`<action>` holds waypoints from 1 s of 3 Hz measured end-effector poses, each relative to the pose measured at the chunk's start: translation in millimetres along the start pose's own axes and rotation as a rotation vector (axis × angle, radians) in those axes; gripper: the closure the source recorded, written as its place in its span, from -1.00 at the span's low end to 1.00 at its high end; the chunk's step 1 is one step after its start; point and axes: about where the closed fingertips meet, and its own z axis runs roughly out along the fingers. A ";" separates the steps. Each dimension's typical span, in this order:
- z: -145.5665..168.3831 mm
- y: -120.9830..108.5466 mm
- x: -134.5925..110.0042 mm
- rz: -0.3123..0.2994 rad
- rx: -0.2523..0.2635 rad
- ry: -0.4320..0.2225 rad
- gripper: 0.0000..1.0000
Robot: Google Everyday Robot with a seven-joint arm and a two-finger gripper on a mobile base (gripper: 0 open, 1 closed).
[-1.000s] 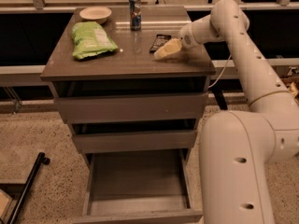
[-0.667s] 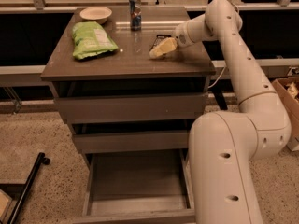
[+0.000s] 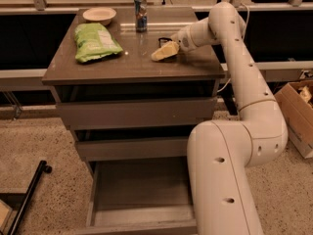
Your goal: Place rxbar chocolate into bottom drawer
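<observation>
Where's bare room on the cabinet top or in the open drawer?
Bare: front strip of the cabinet top, and the gap between green chip bag and gripper, which sits right of centre; bottom drawer floor. Crowded: back edge, bowl and can.

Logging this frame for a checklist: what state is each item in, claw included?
bottom drawer, pulled open
middle drawer, closed
top drawer, closed
claw, low over cabinet top
rxbar chocolate, flat, beside claw
can, upright
chip bag, lying flat
bowl, upright
</observation>
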 end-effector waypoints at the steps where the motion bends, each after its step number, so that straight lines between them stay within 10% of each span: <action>1: -3.6 0.7 -4.9 0.000 0.000 0.000 0.42; 3: -5.8 1.5 -7.6 0.000 0.000 0.000 1.00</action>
